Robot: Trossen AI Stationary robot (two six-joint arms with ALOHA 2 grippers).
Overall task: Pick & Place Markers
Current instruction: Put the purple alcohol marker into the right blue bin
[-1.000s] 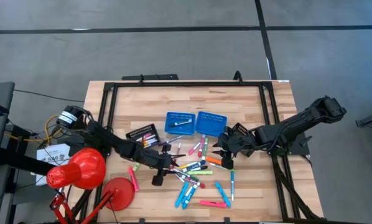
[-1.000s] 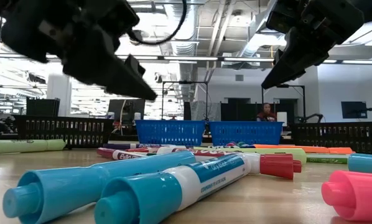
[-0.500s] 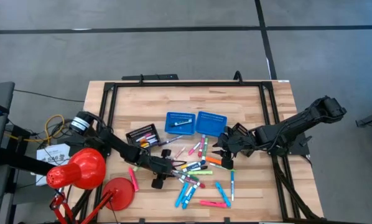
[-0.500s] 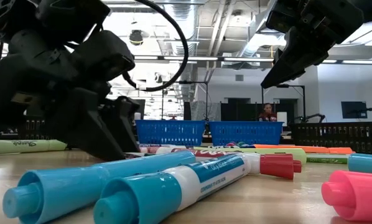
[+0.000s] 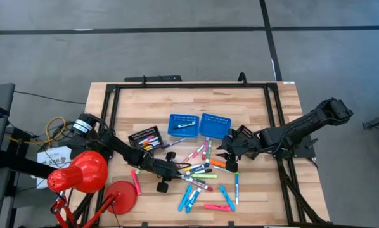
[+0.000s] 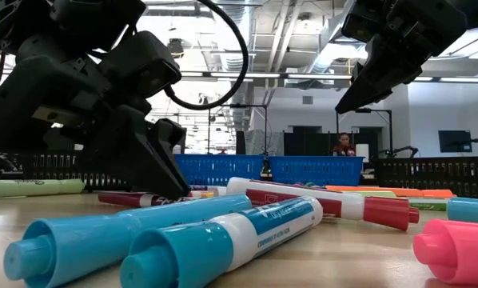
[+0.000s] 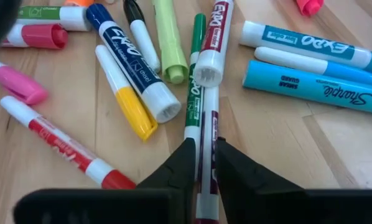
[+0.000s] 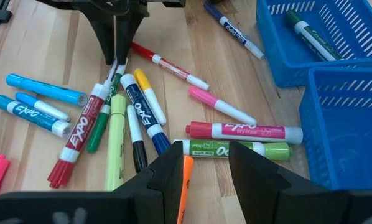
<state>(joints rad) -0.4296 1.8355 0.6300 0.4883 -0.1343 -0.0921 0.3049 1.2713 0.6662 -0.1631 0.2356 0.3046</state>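
Observation:
Many capped markers (image 5: 205, 172) in pink, blue, green, orange, red and yellow lie scattered on the wooden table (image 5: 253, 101). My left gripper (image 7: 203, 146) is down among them at the pile's left side (image 5: 174, 171) and shut on a thin dark-red-and-white marker (image 7: 206, 118). A red Expo marker (image 7: 214, 37) has its white end over that one. My right gripper (image 8: 204, 162) hangs open above the pile's right side (image 5: 226, 155), over an orange marker (image 8: 185, 180), touching nothing. My left gripper pinches the dark-red-and-white marker by its two long sides (image 7: 206, 134) between its two fingers. The fingers slant down from the table's left, and the marker runs on away from them, in line with them. It lies on the table.
Two blue perforated baskets (image 5: 183, 125) (image 5: 215, 123) stand behind the pile; one holds a marker (image 8: 304, 31). A small black tray (image 5: 145, 136) with markers sits to their left. A red lamp (image 5: 82, 172) and its round base (image 5: 121, 195) stand at the near left.
My left gripper has come down onto the table among the markers and shut on the dark-red-and-white one. The red Expo marker beside it has shifted, and its white end now stands a little higher in the low view.

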